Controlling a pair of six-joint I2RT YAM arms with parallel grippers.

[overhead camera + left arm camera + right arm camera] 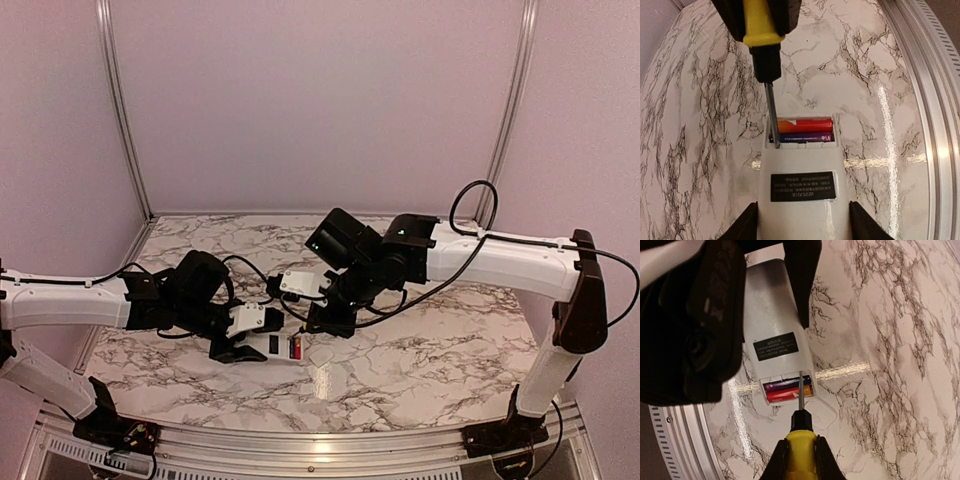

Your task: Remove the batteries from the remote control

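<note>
The white remote control (802, 200) is held back up above the marble table, its battery bay open. My left gripper (802, 231) is shut on its body, one finger on each side. A red battery (805, 125) and a dark blue-black battery (802, 137) lie side by side in the bay. My right gripper (801, 460) is shut on a yellow-handled screwdriver (801, 442), whose metal tip reaches into the bay at one end of the dark battery (785, 385), next to the red one (787, 393). In the top view the remote (283, 345) lies between the left gripper (238, 345) and the right gripper (330, 320).
A small squarish white cover piece (824, 412) lies on the table below the open bay. A ribbed aluminium rail (922, 100) runs along the table's near edge, close to the remote. Purple walls enclose the table.
</note>
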